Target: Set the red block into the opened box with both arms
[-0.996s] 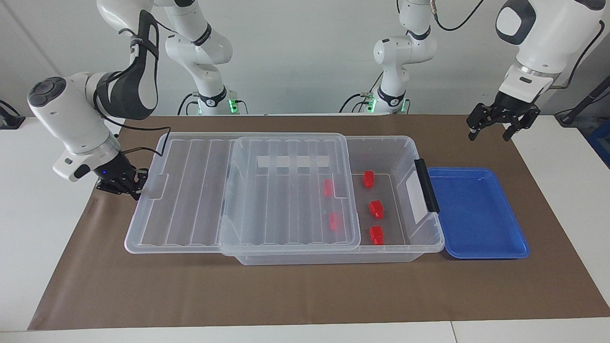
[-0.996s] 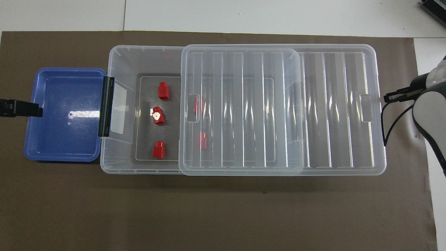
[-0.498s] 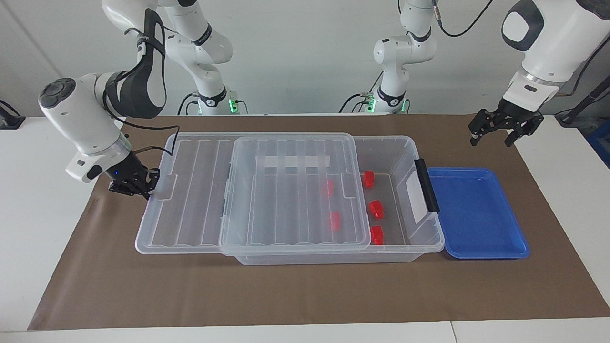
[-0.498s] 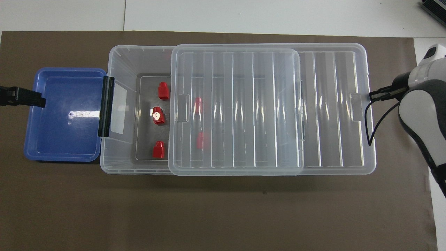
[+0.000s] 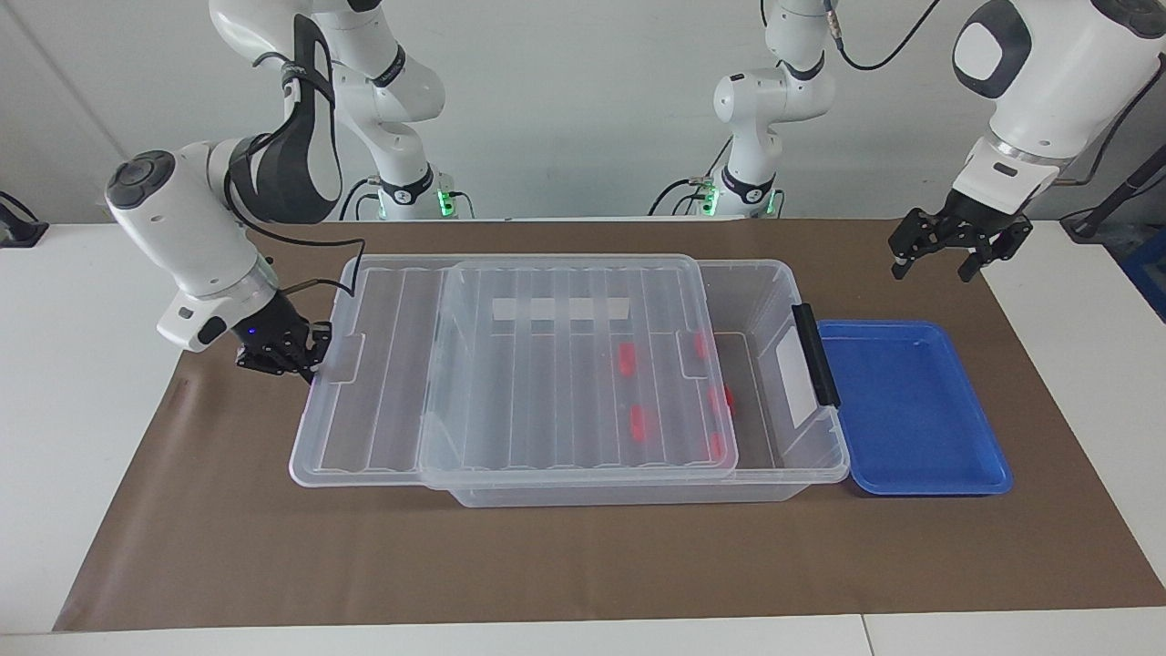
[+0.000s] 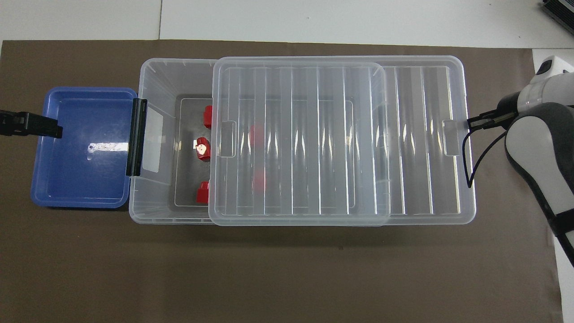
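Note:
The clear box (image 5: 774,296) (image 6: 157,76) stands on the brown mat, and its ribbed lid (image 5: 547,364) (image 6: 305,134) lies across most of it. The lid overhangs the box at the right arm's end. Several red blocks (image 5: 640,421) (image 6: 202,149) lie on the box floor, most of them seen through the lid. My right gripper (image 5: 310,366) (image 6: 471,122) is shut, low at the lid's end tab and touching its edge. My left gripper (image 5: 931,271) (image 6: 49,129) hangs open in the air over the blue tray's edge, holding nothing.
A shallow blue tray (image 5: 911,410) (image 6: 80,170) with nothing in it sits against the box's black handle (image 5: 815,355) (image 6: 136,137) at the left arm's end. Brown mat (image 5: 547,565) lies bare on the side farther from the robots.
The lid has slid toward the left arm's end with my right gripper following against its tab. It now covers more of the blocks. The left gripper has barely shifted.

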Controlling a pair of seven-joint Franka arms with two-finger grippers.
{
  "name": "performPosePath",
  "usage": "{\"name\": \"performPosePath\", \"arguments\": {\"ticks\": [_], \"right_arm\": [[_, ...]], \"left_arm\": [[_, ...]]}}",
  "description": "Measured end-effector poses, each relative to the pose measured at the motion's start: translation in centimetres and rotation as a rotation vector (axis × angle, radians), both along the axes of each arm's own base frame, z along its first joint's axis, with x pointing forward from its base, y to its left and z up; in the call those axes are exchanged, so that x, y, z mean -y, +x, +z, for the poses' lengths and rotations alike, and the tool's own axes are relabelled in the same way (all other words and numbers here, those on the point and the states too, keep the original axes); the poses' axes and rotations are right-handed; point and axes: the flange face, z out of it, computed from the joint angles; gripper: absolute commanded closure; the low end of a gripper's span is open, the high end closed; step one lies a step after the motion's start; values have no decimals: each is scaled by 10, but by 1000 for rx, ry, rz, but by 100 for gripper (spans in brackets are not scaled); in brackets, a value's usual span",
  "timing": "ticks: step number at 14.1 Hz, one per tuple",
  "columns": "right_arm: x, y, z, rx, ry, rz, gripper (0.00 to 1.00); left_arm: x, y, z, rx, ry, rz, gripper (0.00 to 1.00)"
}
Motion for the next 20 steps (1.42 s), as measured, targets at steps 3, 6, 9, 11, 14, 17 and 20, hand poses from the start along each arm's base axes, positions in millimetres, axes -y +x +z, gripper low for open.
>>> {"name": "performPosePath", "arguments": {"ticks": [3,6,9,11,14,17,20], "right_arm": [[-22,0,0,-7,4,-17,100],[-43,0,0,-15,9,-40,100],[-68,-2,0,-20,14,-62,100],[-79,-2,1,-20,16,-70,100],[-95,-4,1,-18,19,-80,100],[-99,-4,2,-14,19,-76,100],[-100,-4,2,-13,21,-74,100]], "left_arm": [[0,-1,-1,-6,0,0,0],[0,-2,-1,-15,-1,7,0],[0,-2,-2,-21,-1,14,0],[6,-2,-2,-18,-2,17,0],[35,-2,-2,-14,-6,41,0],[46,-3,-3,-17,-8,42,0],[43,-2,-3,-16,-8,47,0]]}}
